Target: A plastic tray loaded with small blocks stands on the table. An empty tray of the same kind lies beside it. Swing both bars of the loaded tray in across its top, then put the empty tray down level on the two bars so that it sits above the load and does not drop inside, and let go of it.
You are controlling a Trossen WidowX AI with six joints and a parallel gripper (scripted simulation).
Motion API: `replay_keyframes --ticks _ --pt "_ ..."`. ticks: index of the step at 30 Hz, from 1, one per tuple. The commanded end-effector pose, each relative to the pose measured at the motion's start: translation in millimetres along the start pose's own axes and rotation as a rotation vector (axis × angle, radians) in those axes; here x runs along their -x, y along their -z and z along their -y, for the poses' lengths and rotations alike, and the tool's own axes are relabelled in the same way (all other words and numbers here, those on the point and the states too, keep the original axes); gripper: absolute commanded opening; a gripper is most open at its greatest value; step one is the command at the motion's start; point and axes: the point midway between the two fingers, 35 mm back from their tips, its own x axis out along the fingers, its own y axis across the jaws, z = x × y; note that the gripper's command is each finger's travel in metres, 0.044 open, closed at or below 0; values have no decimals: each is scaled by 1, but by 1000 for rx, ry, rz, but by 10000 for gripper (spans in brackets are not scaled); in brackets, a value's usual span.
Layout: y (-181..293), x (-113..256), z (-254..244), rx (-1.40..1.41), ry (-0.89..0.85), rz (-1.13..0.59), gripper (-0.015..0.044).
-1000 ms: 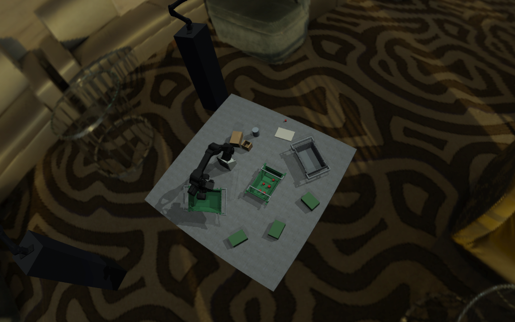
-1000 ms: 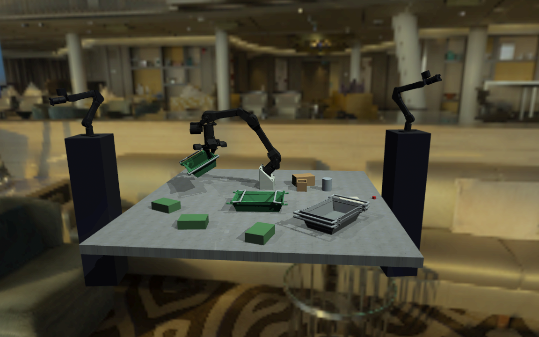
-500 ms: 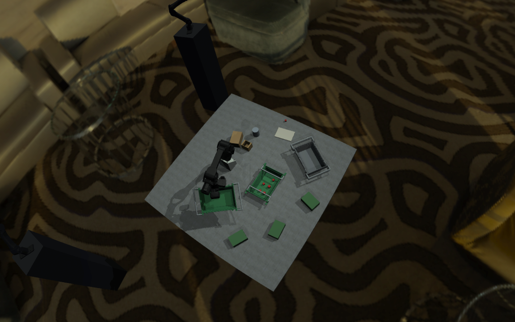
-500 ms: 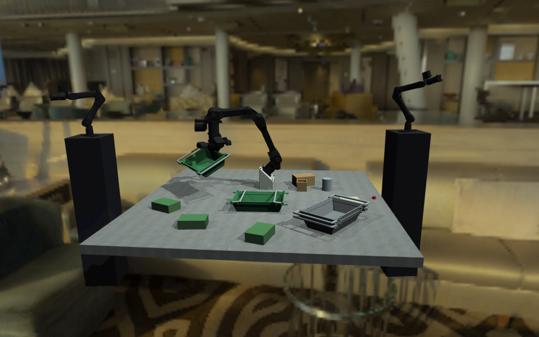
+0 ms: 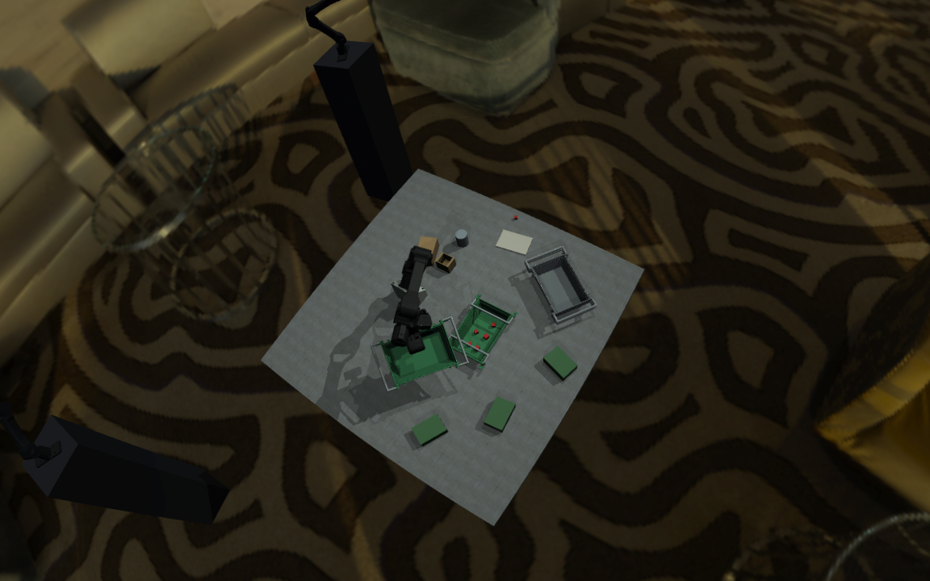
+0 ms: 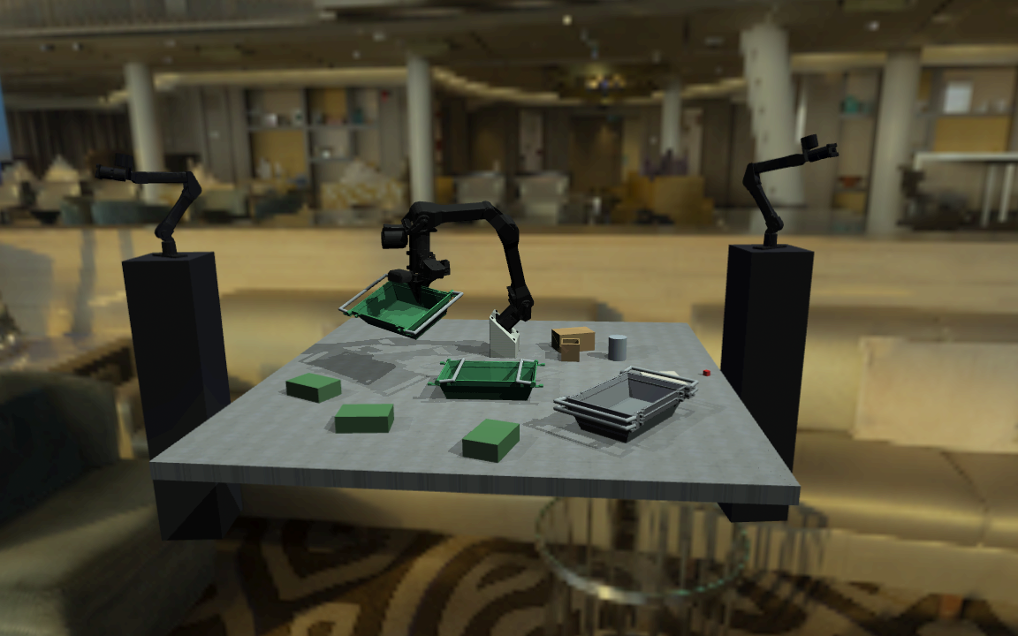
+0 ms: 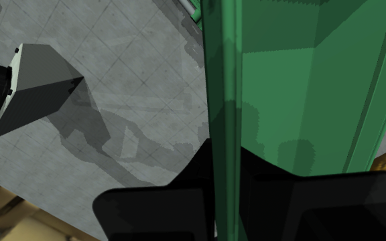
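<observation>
The loaded green tray (image 5: 481, 323) (image 6: 487, 390) stands on the table with small red blocks inside. Its two grey wire bars lie across its top: one bar (image 5: 492, 311) near one end, the other (image 6: 458, 370) near the opposite end. My gripper (image 5: 408, 340) (image 6: 417, 288) (image 7: 216, 143) is shut on one long rim of the empty green tray (image 5: 425, 355) (image 6: 398, 302) (image 7: 273, 77). The empty tray hangs in the air, tilted, beside the loaded tray in the top view. Its own bars (image 5: 461, 345) (image 6: 435, 316) stick out over its ends. The fingertips' hold is partly hidden in the top and exterior views.
A grey tray (image 5: 559, 283) (image 6: 629, 427) stands across the loaded tray from the arm base. Several green blocks (image 5: 499, 414) (image 6: 364, 418) lie nearer the table's front. Brown boxes (image 5: 428, 246) (image 6: 573, 338), a grey cylinder (image 5: 461, 236) (image 6: 616, 348) and a pale sheet (image 5: 513, 242) lie further off.
</observation>
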Motion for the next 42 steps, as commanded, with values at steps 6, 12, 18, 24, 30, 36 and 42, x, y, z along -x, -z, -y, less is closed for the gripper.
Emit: replay_keyframes --ticks 6,12,18,24,30,36,42 --pt "-57 10 4 153 36 2 0" --pt "-94 8 2 250 35 8 0" --pt "-129 5 -3 348 32 16 0" --pt "-165 0 -12 445 27 28 0" --pt "-198 -5 -23 544 20 43 0" --pt "-230 -11 -38 639 11 60 0" --pt "-233 -12 -39 650 10 62 0"
